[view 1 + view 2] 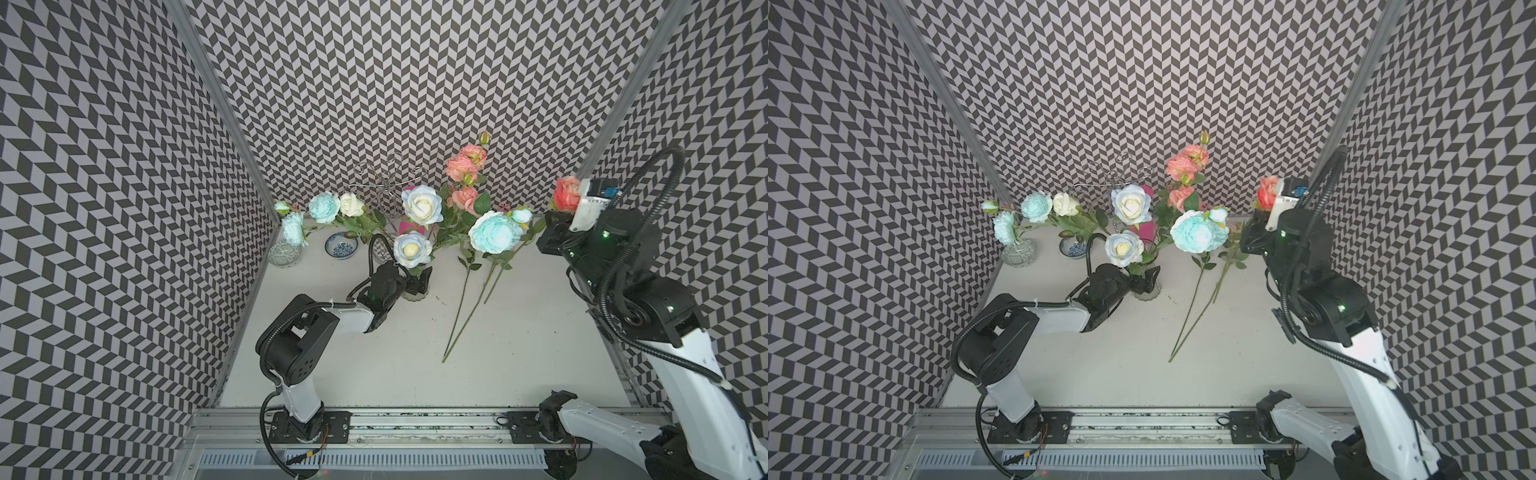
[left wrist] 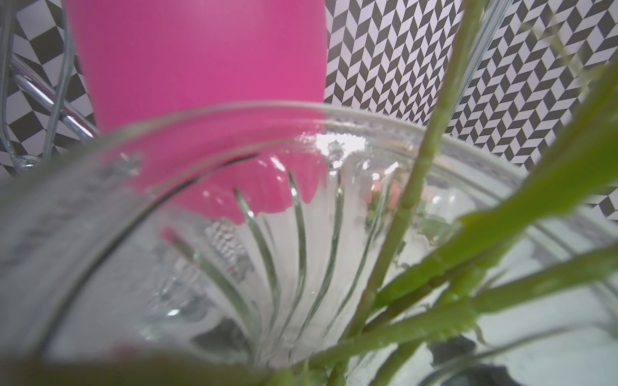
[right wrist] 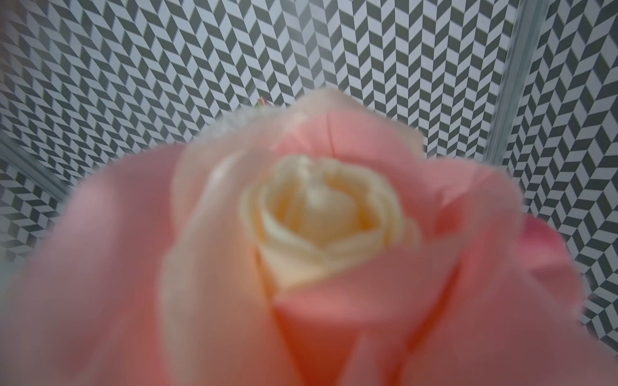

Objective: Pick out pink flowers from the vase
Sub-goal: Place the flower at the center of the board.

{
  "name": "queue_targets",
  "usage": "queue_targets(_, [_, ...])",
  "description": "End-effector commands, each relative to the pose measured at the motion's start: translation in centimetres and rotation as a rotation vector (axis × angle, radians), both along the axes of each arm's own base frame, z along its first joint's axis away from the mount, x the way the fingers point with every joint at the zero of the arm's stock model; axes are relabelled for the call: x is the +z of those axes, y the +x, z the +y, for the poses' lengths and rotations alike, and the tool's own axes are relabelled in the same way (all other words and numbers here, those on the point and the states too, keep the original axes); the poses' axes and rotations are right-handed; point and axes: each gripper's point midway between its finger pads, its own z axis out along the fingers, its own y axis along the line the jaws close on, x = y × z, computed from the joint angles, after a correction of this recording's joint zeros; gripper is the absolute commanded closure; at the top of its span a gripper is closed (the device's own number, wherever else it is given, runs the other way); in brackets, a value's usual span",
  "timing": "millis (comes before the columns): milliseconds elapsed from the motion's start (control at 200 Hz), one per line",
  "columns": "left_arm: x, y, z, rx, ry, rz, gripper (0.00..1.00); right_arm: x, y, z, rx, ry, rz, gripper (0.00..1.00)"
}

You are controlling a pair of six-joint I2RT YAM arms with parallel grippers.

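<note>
Chevron-patterned black-and-white walls (image 1: 374,83) close round a white table (image 1: 519,353). Much is hidden. My right gripper (image 1: 557,218) is clamped shut on a coral rose (image 1: 566,193), raised off the table near the right wall. The blurred head fills the right wrist view (image 3: 317,234), and the stem is out of sight.

My left gripper (image 1: 419,280) is at the vase (image 1: 415,296). Its jaws stand either side of the ribbed glass, but I cannot tell whether they squeeze it. A magenta goblet (image 1: 409,227) is mostly covered by a white-blue rose (image 1: 422,204).

The vase stands mid-table and holds green stems and two white-blue roses. The pink flowers (image 1: 465,166) lean toward the back wall and seem to rise from it, though leaves hide their lower stems. A round glass bowl (image 1: 284,257) in the left corner sits beneath turquoise blooms (image 1: 293,228). A small blue dish (image 1: 330,245) beside it holds dark specks. One large turquoise bloom (image 1: 494,232) lies on the table.
</note>
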Motion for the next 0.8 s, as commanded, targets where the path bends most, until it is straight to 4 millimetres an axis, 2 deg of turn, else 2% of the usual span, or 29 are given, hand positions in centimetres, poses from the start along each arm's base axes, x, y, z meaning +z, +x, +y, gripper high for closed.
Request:
queue_targets(0, [-4.8,-1.5,-0.4,-0.036,0.062,0.156,0.07,-1.2,1.0,-0.6,0.067,0.130,0.032,1.00])
queue_targets(165, [-4.6,-1.6,-0.5,-0.038,0.060,0.154,0.07,-5.4,4.3,0.4,0.155,0.213,0.146,1.00])
queue_targets(346, [-4.5,-1.7,-0.4,-0.037,0.058,0.156,0.07,-10.0,7.5,0.9,0.279,0.411,0.284,1.00])
queue_targets(446, [-4.1,-1.8,-0.5,-0.039,0.052,0.147,0.07,-12.3,9.1,-0.2,0.248,0.446,0.331,1.00])
queue_targets(666, [-4.3,-1.6,-0.7,-0.041,0.046,0.153,0.07,-16.1,12.2,-3.5,0.165,0.404,0.367,1.00])
queue_targets(796, [-4.3,-1.6,-0.8,-0.044,0.044,0.153,0.07,-19.9,13.7,-3.6,0.169,0.432,0.427,1.00])
